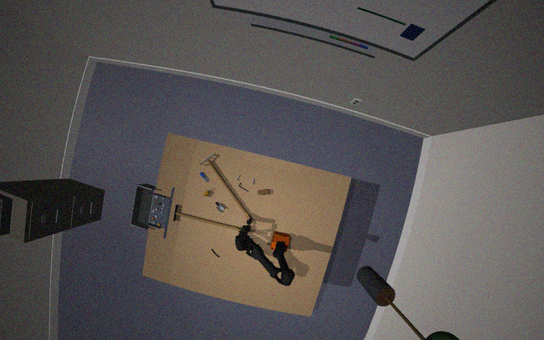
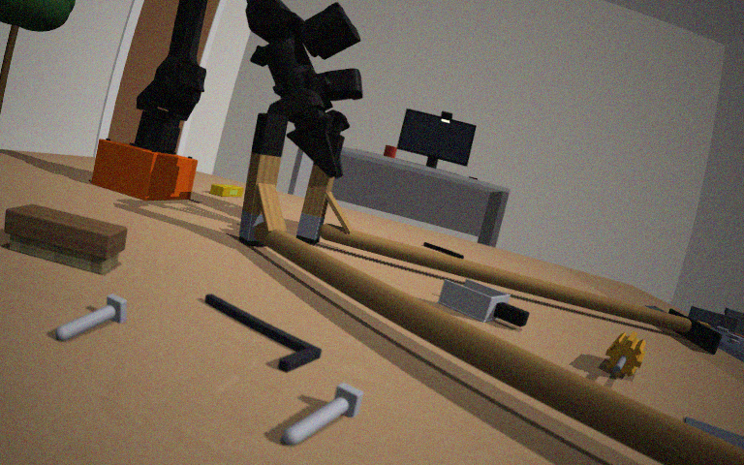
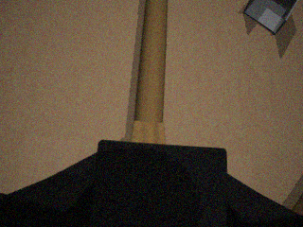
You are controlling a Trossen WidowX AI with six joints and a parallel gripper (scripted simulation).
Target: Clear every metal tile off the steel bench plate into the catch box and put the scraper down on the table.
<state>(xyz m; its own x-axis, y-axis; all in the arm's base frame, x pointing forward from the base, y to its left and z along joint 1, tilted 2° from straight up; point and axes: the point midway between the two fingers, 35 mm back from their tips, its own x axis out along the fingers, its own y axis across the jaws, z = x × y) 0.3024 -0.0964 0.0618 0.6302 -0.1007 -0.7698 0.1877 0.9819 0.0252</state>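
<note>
My gripper [image 1: 244, 229] [image 2: 333, 170] is shut on the upright wooden grip of a long scraper [image 1: 208, 220] [image 2: 493, 275] [image 3: 153, 61]. The scraper's handle runs low over the table. Its dark blade [image 1: 176, 212] [image 2: 704, 335] is just short of the steel plate's near edge; whether it touches the table I cannot tell. Several small pale, grey and orange tiles [image 1: 162, 199] lie scattered on the blue-grey plate [image 1: 165, 233]. The dark catch box [image 1: 140, 206] stands at the plate's far end; its inside is too dark to make out.
A second long tool [image 1: 228, 187] [image 2: 472, 348] with an open frame head lies diagonally beside the scraper. A grey clip-like part [image 1: 219, 207] [image 2: 474, 300], a yellow gear [image 1: 207, 193] [image 2: 625, 355], a brush [image 1: 265, 192] [image 2: 65, 230] and a hex key [image 2: 258, 325] lie around it.
</note>
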